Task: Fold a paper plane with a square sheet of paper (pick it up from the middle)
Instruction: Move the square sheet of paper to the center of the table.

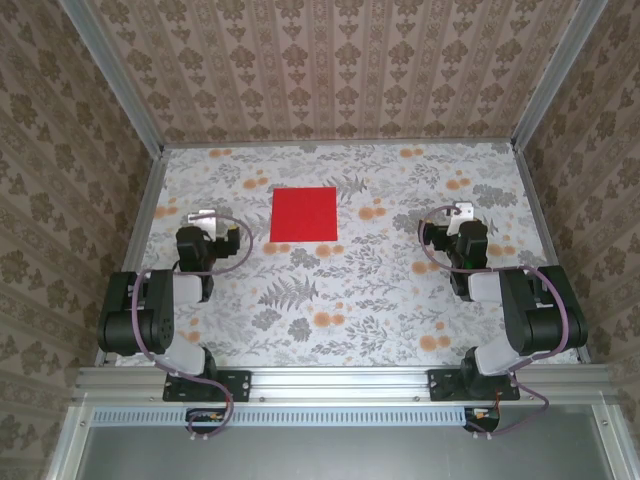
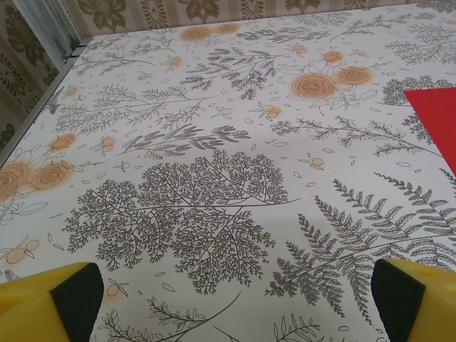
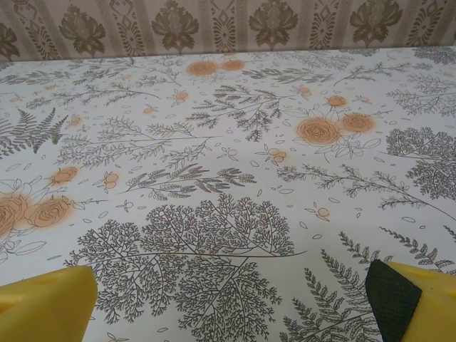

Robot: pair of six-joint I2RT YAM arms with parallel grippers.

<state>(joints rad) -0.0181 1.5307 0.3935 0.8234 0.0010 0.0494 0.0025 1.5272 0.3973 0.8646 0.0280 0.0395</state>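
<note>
Both arms were folded, elbows drawn back behind their claws. The left gripper [image 1: 205,217] had its jaws spread wide, yellow fingers [image 2: 35,306] well apart; the right gripper [image 1: 460,212] likewise.

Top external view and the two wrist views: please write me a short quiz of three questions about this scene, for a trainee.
1. True or false: the square sheet of paper lies flat and unfolded on the table, and nothing touches it.
2. Fill in the missing word: the left gripper and the right gripper both have their jaws ____, with nothing between them.
3. Choose one: in the top external view, which gripper is nearer to the sheet? A) the left one B) the right one C) both are equally near

Key: 1 true; 2 open; 3 A.
</note>
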